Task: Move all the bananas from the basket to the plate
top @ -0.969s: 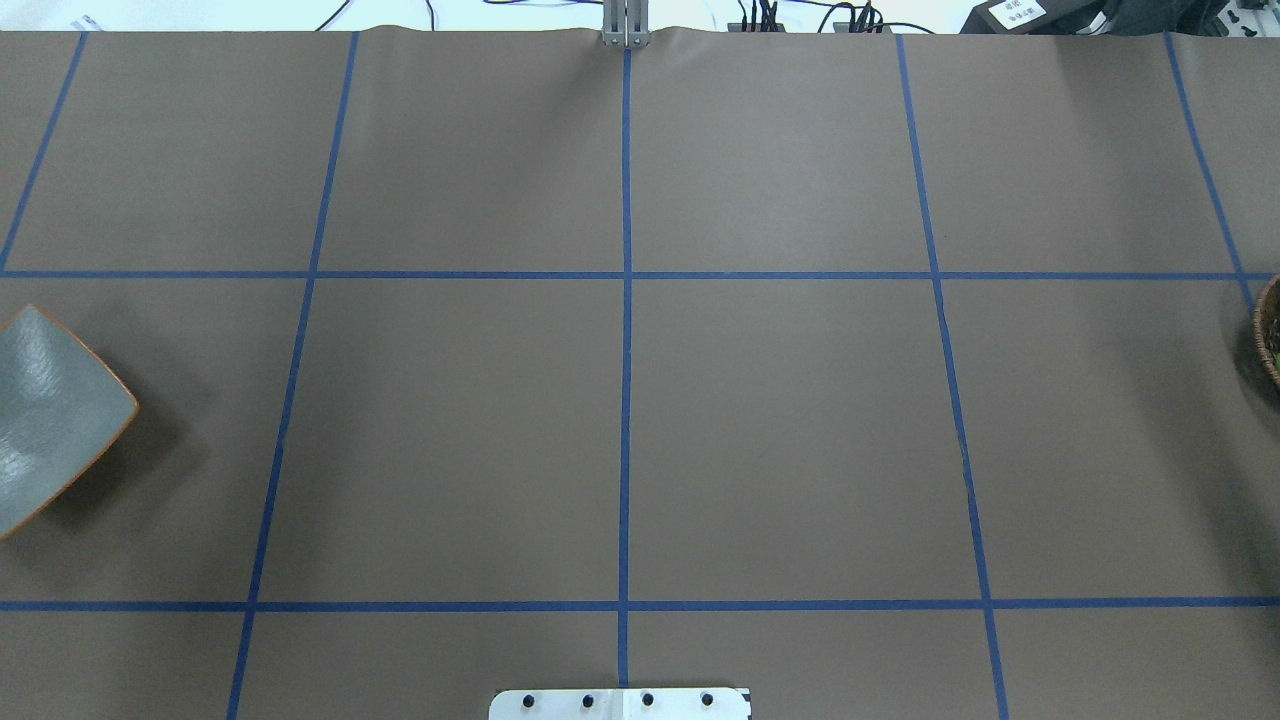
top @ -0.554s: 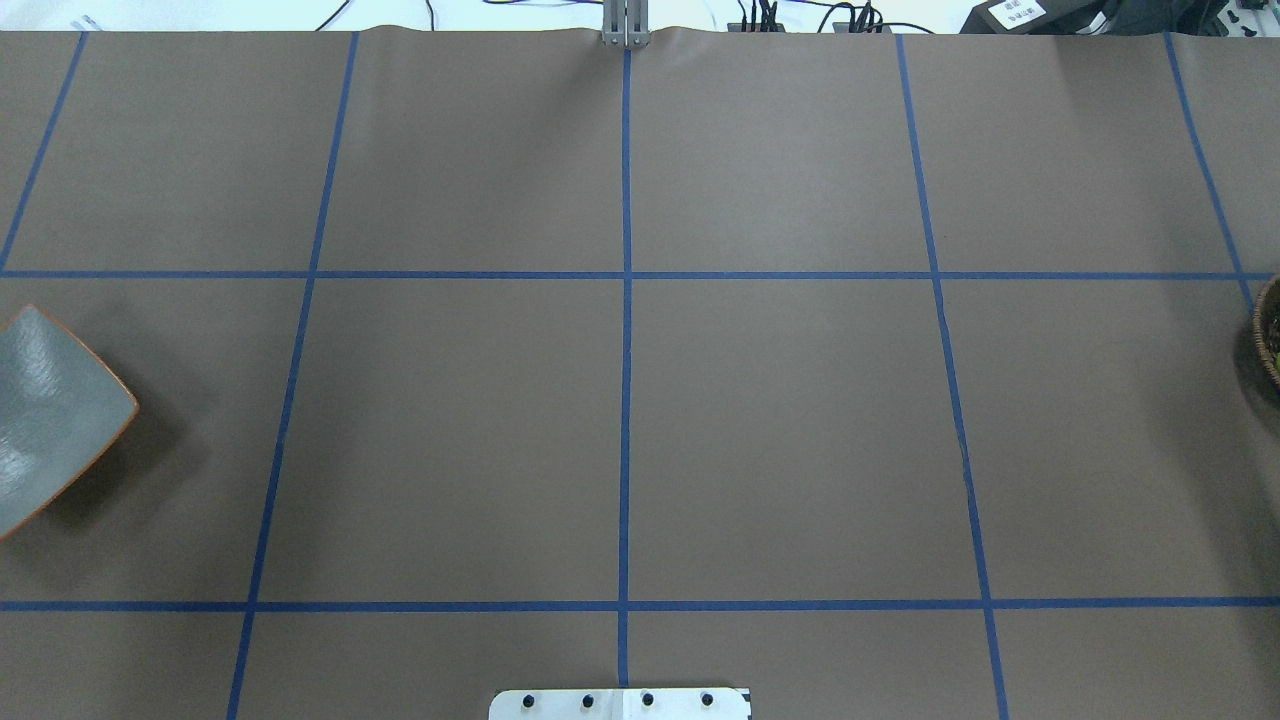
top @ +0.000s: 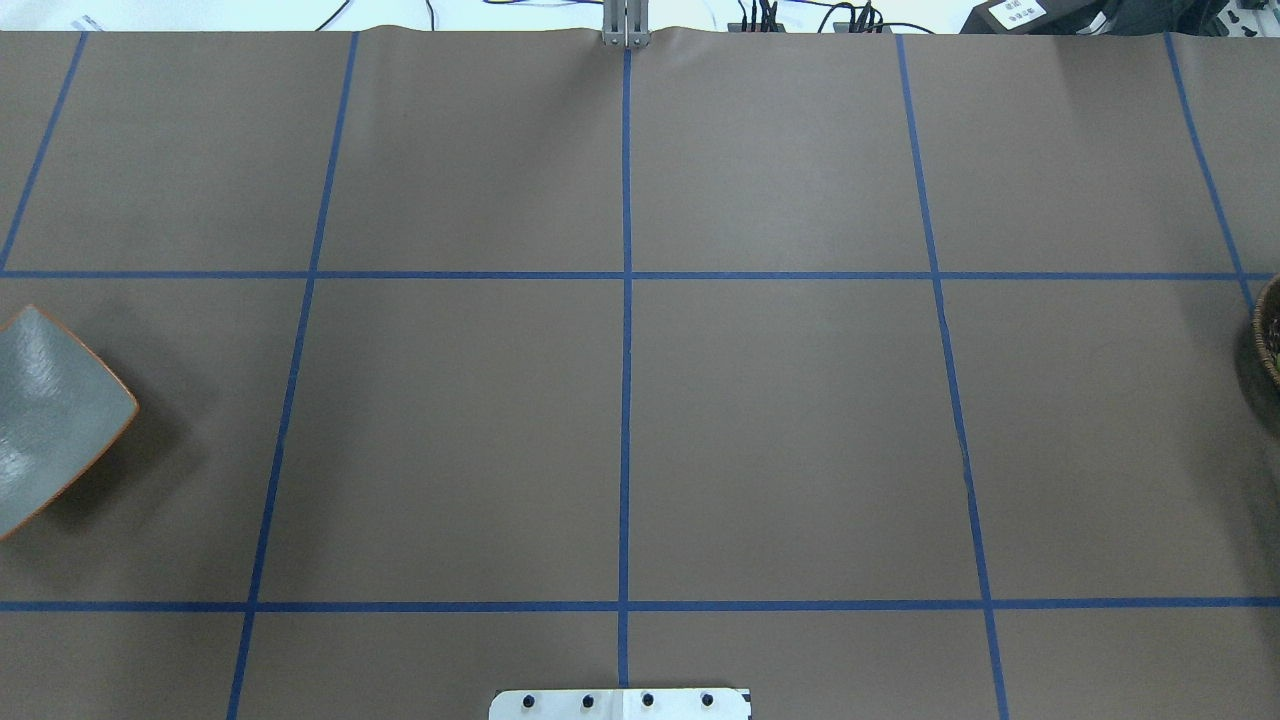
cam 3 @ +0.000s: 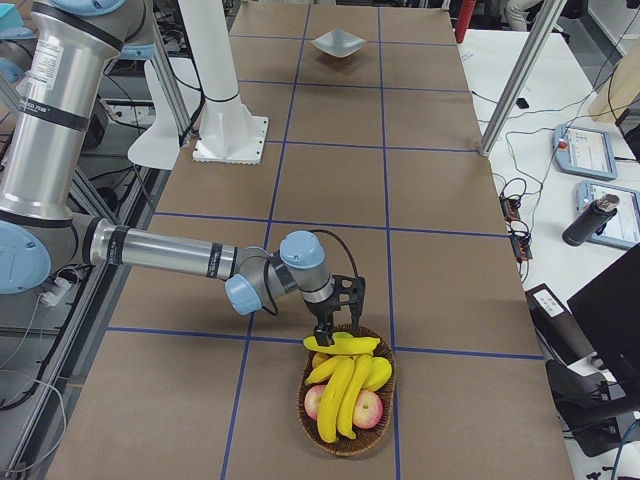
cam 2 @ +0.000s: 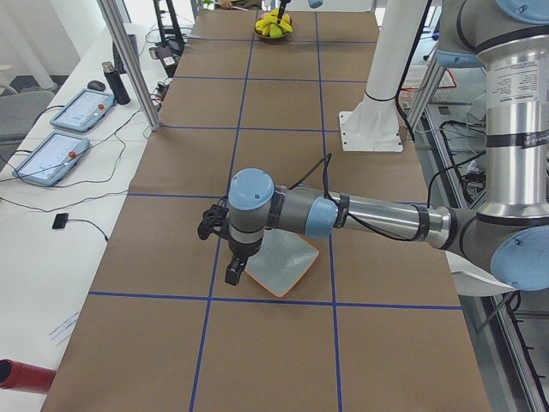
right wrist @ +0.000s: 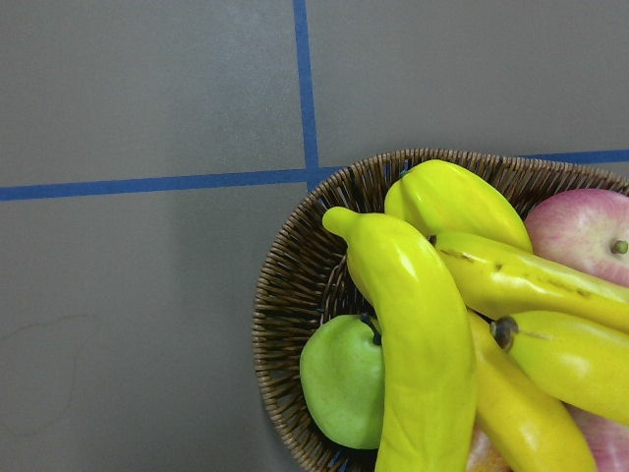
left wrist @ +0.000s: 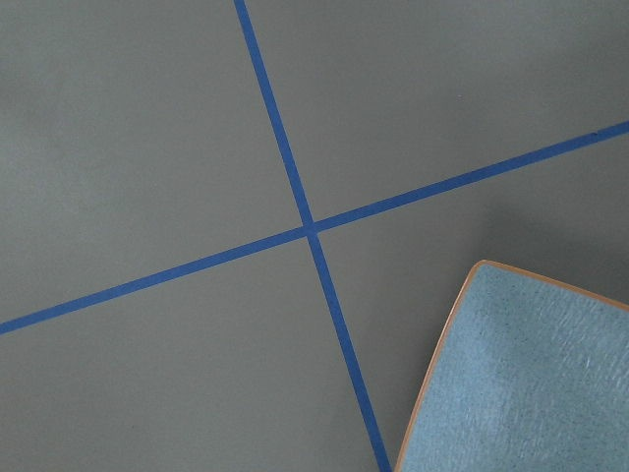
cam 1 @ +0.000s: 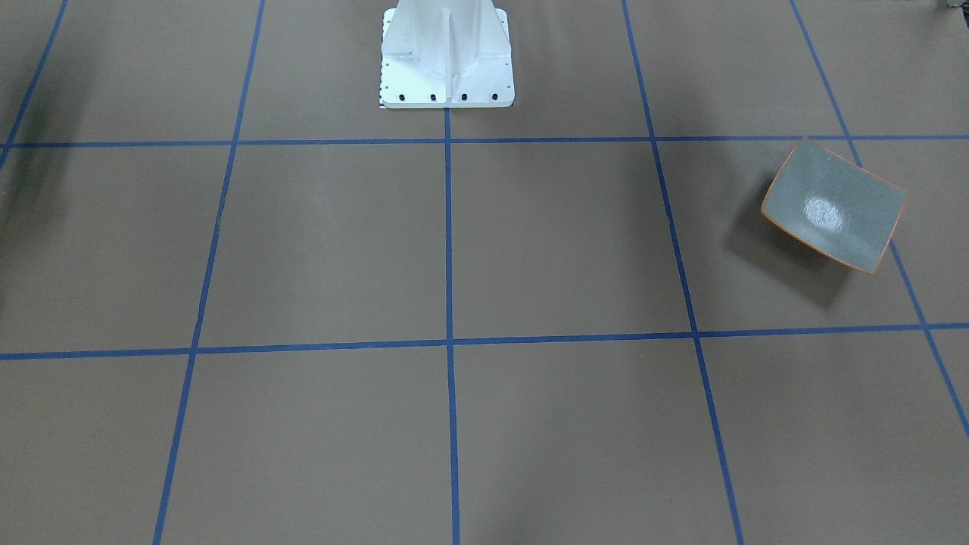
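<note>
Left end effector [cam 2: 233,271], right end effector [cam 3: 325,325]: open. Hazard: piled bananas [right wrist: 418,324] may slip and roll off the wicker basket [right wrist: 290,285].

Left arm [cam 2: 386,215], right arm [cam 3: 160,252] outstretched low

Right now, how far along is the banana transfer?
Done: nothing; the plate is empty. In hand: the right tool hangs over the rim of the basket, close to the bananas, gripping none that I can see; the left tool hangs at the plate's edge. Left: every banana, all lying in the basket with the apples.
</note>
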`<state>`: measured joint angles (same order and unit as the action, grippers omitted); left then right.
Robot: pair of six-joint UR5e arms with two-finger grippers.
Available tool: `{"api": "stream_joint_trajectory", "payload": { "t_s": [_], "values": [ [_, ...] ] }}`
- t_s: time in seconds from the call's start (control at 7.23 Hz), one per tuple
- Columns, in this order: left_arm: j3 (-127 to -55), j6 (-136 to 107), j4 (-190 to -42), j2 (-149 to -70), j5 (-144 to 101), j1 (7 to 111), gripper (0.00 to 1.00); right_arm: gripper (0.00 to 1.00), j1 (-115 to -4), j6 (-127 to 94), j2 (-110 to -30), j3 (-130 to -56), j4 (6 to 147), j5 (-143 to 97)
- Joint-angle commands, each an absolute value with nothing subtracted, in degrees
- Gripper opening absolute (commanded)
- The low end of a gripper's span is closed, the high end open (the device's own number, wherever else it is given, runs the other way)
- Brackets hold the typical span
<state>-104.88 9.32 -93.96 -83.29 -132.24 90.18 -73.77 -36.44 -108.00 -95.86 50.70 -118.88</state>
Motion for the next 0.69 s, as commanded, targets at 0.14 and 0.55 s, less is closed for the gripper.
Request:
{"api": "stream_joint_trajectory", "payload": {
  "t_s": [0.14,0.55],
  "values": [
    [-104.9,9.4,-94.0,-83.1,-132.3,90.2,1.00,0.99,-69.2,-36.9,-108.9,-94.5,48.3,-114.5],
    [-104.9,9.3,-94.0,-83.1,-132.3,90.2,1.00,0.98,-66.5,-36.1,-110.4,-94.4,48.3,-111.2]
  ]
}}
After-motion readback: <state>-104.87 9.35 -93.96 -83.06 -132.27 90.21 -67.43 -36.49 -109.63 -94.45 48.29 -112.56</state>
